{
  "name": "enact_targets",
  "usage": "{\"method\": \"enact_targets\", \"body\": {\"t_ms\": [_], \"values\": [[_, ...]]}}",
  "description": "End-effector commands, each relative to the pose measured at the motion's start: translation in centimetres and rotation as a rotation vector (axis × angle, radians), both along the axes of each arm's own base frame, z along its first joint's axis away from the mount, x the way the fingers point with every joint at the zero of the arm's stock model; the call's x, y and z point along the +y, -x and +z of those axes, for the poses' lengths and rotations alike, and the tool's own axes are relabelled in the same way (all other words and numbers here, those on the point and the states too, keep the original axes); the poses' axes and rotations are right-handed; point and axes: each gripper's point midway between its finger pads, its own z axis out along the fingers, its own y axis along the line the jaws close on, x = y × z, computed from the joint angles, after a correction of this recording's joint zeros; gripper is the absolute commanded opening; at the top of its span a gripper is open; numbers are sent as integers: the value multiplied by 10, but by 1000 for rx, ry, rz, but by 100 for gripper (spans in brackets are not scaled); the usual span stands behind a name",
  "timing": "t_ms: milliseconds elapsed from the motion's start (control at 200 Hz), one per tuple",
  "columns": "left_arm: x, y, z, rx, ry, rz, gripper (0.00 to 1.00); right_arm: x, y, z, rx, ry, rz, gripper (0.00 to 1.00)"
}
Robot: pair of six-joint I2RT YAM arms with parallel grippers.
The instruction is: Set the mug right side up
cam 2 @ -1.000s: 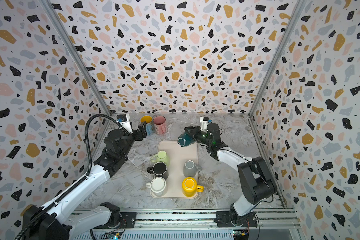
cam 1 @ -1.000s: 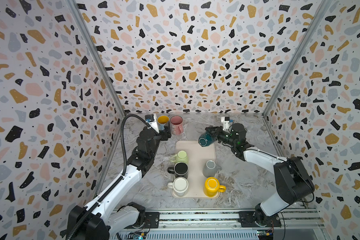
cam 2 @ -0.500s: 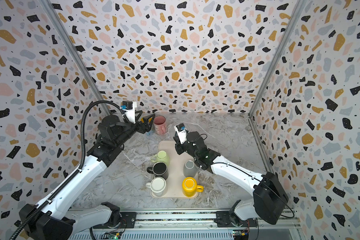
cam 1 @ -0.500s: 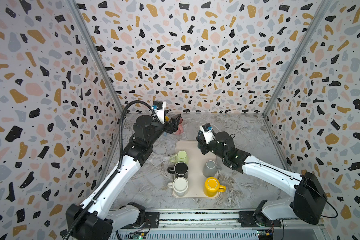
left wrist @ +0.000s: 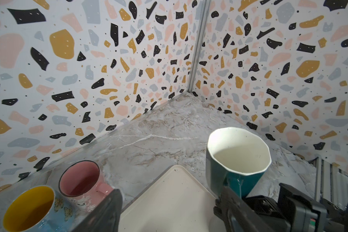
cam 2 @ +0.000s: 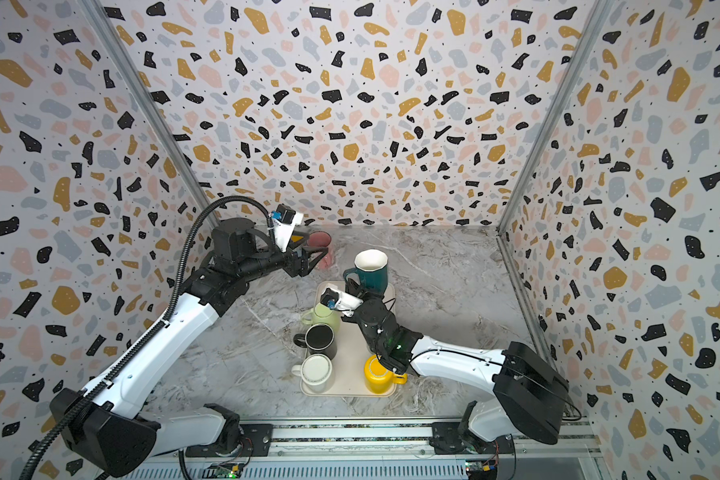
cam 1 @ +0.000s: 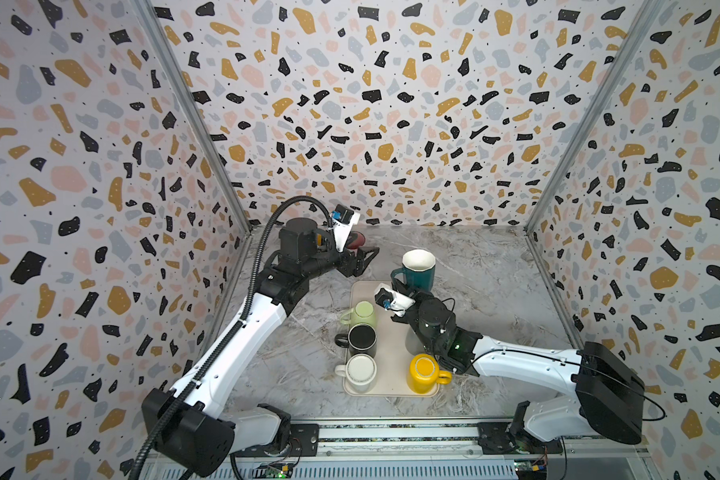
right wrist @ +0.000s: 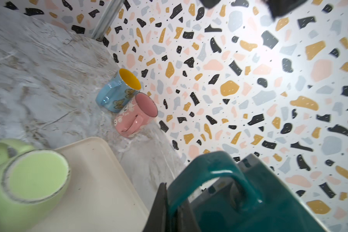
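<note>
teal mug [cam 1: 418, 266]: upright, mouth up, white inside showing, at the far end of the tray [cam 1: 391, 349], can't tell if it's touching down
right pincer [cam 1: 398, 286]: pinching the mug's handle
left pincer [cam 1: 360, 259]: spread wide, empty, hanging high in the air, in front of the pink mug [cam 2: 321, 245] at the back of the desk [cam 1: 495, 282]

Terrazzo-speckled walls [cam 1: 391, 104] stood at nine, twelve and three o'clock, joined by grey metal corner posts [cam 1: 192, 109]. The floor [cam 1: 495, 257] was grey-veined marble. A metal rail [cam 1: 391, 434] ran along the six o'clock edge. Light was soft and even.
</note>
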Motion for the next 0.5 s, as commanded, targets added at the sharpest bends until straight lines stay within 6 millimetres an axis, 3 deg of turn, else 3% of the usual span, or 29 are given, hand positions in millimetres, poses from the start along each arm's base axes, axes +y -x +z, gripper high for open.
{"method": "enact_targets", "body": {"t_ms": [0, 230, 491], "values": [[-11, 17, 6, -31, -48, -106, 78, -9, -2, 48, -182, -23, -73, 0], [-23, 29, -8, -25, -126, -176, 78, -1, -2, 44, -221, 36, -68, 0], [-32, 28, -32, 38, -196, -212, 78, 0, 0, 44, -249, 53, -62, 0]]}}
